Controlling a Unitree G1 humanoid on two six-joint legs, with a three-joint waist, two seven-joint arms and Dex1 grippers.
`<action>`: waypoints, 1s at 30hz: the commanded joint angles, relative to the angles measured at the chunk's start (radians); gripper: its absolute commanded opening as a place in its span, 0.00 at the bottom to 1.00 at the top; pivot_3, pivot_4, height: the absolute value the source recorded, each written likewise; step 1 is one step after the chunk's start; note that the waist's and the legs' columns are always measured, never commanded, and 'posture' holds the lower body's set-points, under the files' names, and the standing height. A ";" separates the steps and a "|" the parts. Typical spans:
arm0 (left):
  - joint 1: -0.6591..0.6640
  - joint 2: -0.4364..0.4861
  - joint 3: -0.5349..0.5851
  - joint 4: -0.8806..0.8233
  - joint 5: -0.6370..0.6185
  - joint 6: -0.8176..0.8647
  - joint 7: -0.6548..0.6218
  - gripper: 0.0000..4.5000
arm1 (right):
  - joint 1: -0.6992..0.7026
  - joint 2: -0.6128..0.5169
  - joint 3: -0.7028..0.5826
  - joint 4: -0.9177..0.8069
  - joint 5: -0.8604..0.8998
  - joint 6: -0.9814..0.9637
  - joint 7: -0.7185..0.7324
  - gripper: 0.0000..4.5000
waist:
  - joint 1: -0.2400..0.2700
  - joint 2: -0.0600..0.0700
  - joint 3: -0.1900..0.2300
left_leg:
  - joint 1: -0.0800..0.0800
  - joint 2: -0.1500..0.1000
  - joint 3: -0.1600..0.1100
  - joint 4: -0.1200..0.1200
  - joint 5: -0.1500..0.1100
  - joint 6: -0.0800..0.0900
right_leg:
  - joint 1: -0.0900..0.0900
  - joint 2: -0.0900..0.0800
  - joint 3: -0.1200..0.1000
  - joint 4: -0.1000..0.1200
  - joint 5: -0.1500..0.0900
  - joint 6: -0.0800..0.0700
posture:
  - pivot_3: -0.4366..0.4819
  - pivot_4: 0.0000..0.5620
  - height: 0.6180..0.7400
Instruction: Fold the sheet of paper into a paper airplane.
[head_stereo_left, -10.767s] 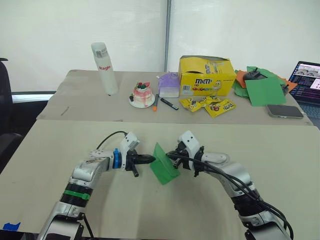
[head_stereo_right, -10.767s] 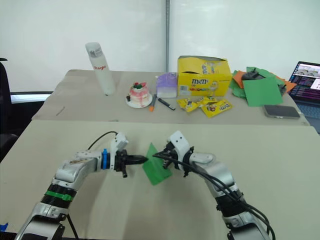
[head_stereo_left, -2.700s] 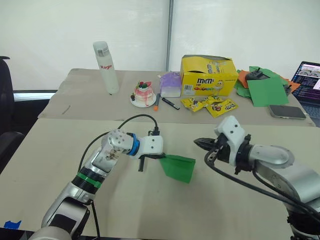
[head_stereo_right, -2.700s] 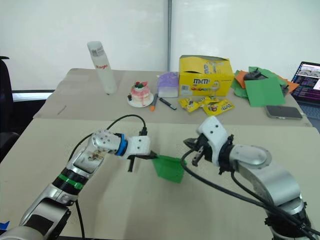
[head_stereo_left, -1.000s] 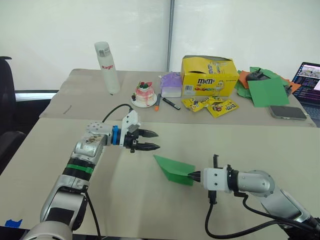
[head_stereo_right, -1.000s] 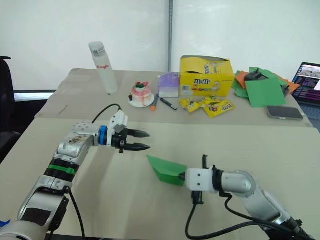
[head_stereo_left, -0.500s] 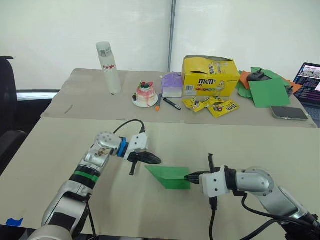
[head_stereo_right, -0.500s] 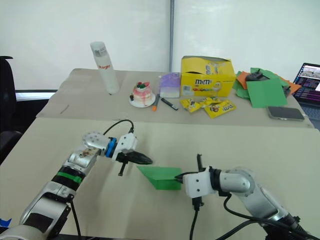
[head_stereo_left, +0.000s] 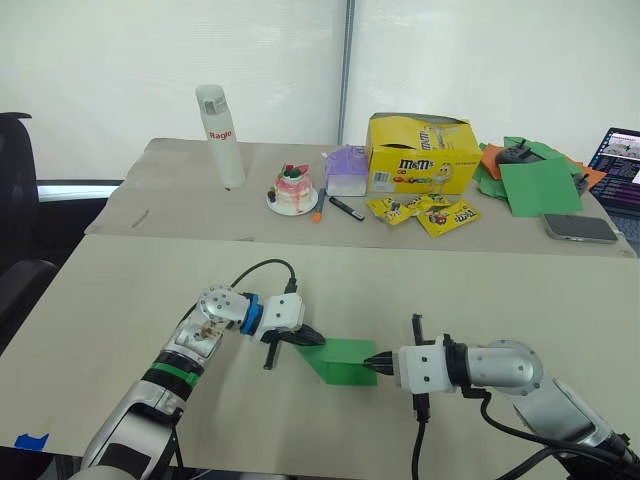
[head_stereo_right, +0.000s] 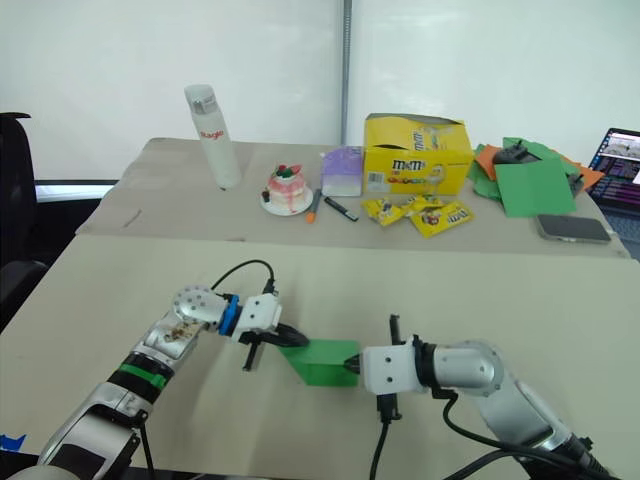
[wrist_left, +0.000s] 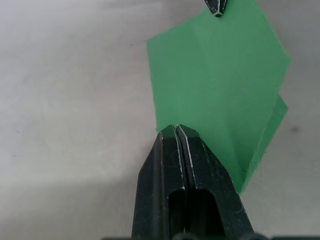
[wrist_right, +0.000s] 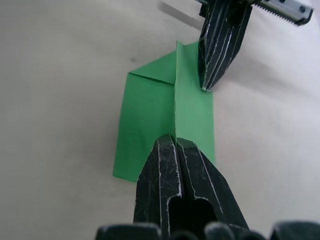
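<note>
A folded piece of bright-green paper, the paper airplane (head_stereo_left: 345, 361) in progress, is seen lying flat on the near part of a beige table (head_stereo_left: 520, 300), roughly in the middle between the two arms. It is layered, with a raised central crease and a slanted fold at one corner, as shown in the right wrist view.

The left gripper (head_stereo_left: 308, 338), with two black fingers, is placed at the left edge of the green paper. Its fingers are pressed together, tips resting on the paper's surface rather than pinching it.

The right gripper (head_stereo_left: 372, 363), also black-fingered, is set at the right edge of the paper. Its fingers are likewise pressed together, their tips at the crease; whether paper is caught between them cannot be told.

On the far part of the table, a white bottle (head_stereo_left: 219, 136) with red lettering is seen at the left, then a small pink and white cake (head_stereo_left: 293, 190) on a plate, a yellow cardboard candy box (head_stereo_left: 422, 154), yellow candy packets (head_stereo_left: 430, 212), and at the far right a pile of green and orange sheets (head_stereo_left: 530, 176) beside a phone (head_stereo_left: 580, 227) lying flat.
</note>
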 joint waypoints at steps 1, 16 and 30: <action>0.024 0.010 -0.019 -0.004 0.033 0.006 0.021 0.01 | -0.033 0.027 -0.001 -0.018 0.080 0.087 0.033 0.00 | -0.001 0.000 0.000 | 0.000 0.000 0.000 0.000 0.000 0.000 | 0.000 0.000 0.000 0.000 0.000 0.000 | 0.48 0.27 0.98; 0.071 0.023 -0.011 -0.070 0.055 -0.014 0.129 0.01 | -0.206 0.077 0.029 0.110 0.221 0.402 0.161 0.00 | -0.003 0.000 0.000 | 0.002 0.001 0.000 0.000 0.000 0.000 | 0.001 0.000 0.000 0.001 0.000 0.000 | 0.48 0.27 0.98; 0.066 0.041 0.005 -0.069 0.039 0.001 0.144 0.01 | -0.250 0.131 -0.008 0.245 0.343 0.565 0.171 0.00 | -0.004 0.000 0.000 | 0.002 0.001 0.000 0.000 0.000 0.000 | 0.001 0.000 0.000 0.001 0.000 0.000 | 0.48 0.27 0.98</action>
